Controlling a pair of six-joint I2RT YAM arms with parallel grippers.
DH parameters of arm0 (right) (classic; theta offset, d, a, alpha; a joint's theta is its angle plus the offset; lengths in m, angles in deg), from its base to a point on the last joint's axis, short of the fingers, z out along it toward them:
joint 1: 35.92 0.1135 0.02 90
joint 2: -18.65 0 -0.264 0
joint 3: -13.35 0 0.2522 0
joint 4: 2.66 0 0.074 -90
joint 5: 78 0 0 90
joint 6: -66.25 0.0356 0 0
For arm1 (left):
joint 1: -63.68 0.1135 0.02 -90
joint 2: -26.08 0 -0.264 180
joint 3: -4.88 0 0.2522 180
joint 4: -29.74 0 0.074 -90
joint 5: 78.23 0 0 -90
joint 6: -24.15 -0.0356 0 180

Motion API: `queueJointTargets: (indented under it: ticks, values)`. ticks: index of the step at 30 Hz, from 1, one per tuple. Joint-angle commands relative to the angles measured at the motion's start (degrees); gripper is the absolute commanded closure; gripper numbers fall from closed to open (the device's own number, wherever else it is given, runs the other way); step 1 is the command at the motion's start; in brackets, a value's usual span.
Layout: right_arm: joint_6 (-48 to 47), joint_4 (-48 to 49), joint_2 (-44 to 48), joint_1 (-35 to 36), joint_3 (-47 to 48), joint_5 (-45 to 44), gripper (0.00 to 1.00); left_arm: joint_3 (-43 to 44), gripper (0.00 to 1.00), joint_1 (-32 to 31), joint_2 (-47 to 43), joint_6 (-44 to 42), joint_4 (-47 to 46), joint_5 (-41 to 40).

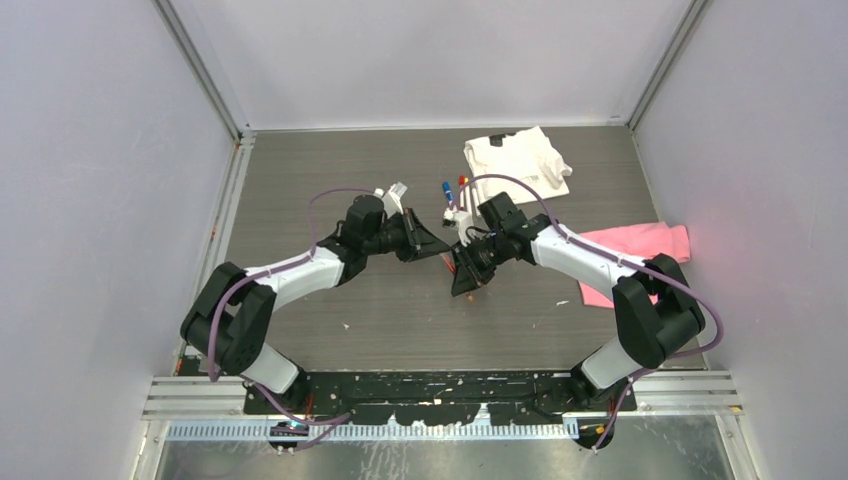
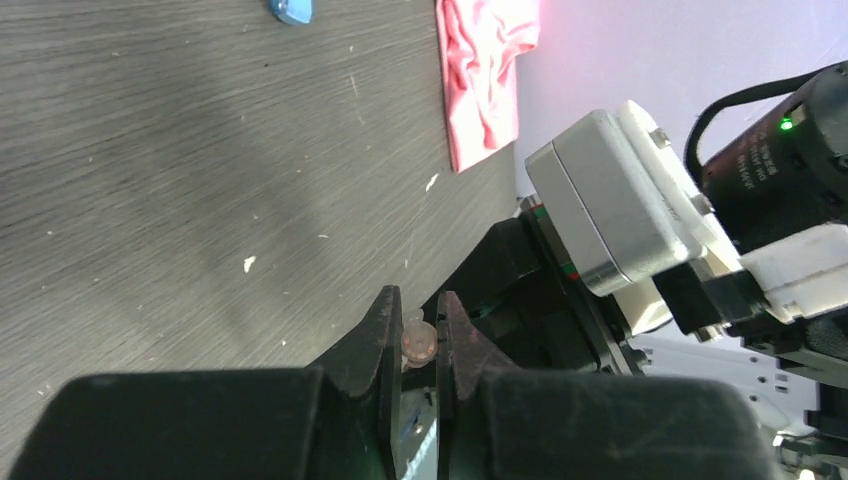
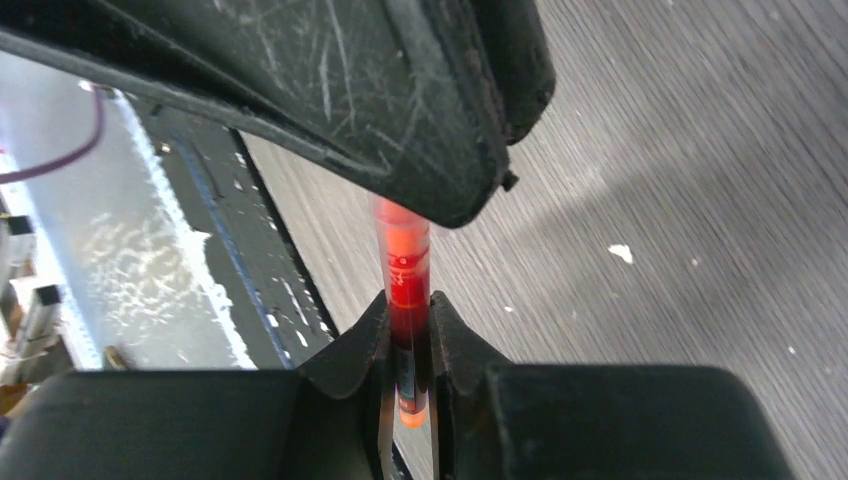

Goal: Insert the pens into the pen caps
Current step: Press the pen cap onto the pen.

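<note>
1. Dark wood-grain table [image 1: 300, 190], pale walls on three sides. Count: two arms and two cloths. The white cloth [image 1: 517, 160] lies at the back, right of centre, the pink cloth [image 1: 640, 250] at the right side.
2. Loose on the table are three pens, a blue-tipped pen [image 1: 447, 190] and two red-tipped pens [image 1: 462, 184], side by side just left of the white cloth.
3. Left gripper [image 2: 419, 310] is clenched on a pale round piece [image 2: 419, 342], pinkish and seen end-on.
4. Right gripper [image 3: 408, 315] is clenched on a red tube [image 3: 404, 270]. It is slim, translucent, orange-red; pen or cap, cannot tell. Its far end is hidden behind the left gripper.
5. Both held pieces sit mid-table, with the grippers nose to nose.
6. Writing: dark print on the red tube, unreadable. White lettering on a motor housing [image 2: 760, 150], too small to read.
</note>
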Motion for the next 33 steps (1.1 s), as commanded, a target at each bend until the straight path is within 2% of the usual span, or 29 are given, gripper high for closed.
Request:
queueJointTargets:
  ticks: [1, 3, 4, 9, 12, 19, 22, 28, 33]
  values:
    - [-2.70, 19.60, 1.52, -2.03, 7.15, -12.70, 0.99, 2.60, 0.99, -8.56, -0.59, -4.92, 20.84, 23.06]
    - [-2.25, 20.47, 1.41, -2.48, 6.45, -10.49, 0.99, 6.57, 0.99, -8.63, -2.14, -13.84, 32.68, 17.77]
    - [-2.41, 20.84, 1.21, -2.61, 6.04, -9.11, 0.99, 7.24, 0.99, -8.63, -2.90, -16.08, 34.09, 15.18]
    - [-1.64, 24.40, 0.22, -2.75, 3.32, 2.47, 0.99, 7.12, 0.99, -8.63, -6.57, -15.77, 27.34, 6.29]
    - [-1.62, 24.91, -0.01, -2.81, 2.89, 4.71, 0.99, 7.18, 1.00, -8.58, -7.95, -15.71, 24.72, 4.13]
    - [-1.78, 24.11, 0.19, -4.82, 3.62, 6.83, 0.98, 3.70, 0.99, -8.62, -11.84, -16.82, 19.11, 3.53]
    - [-1.78, 24.43, 0.48, -6.12, 3.52, 8.37, 0.91, 1.59, 1.00, -8.61, -14.06, -18.52, 15.49, 3.01]
    - [-1.37, 27.52, 0.43, -6.36, 1.74, 11.24, 0.83, 2.65, 0.99, -8.63, -13.88, -20.99, 17.55, 2.77]
    - [-5.88, 27.41, 0.00, -5.09, 1.17, 9.94, 0.80, 5.47, 0.99, -8.63, -10.18, -20.59, 19.77, 4.68]
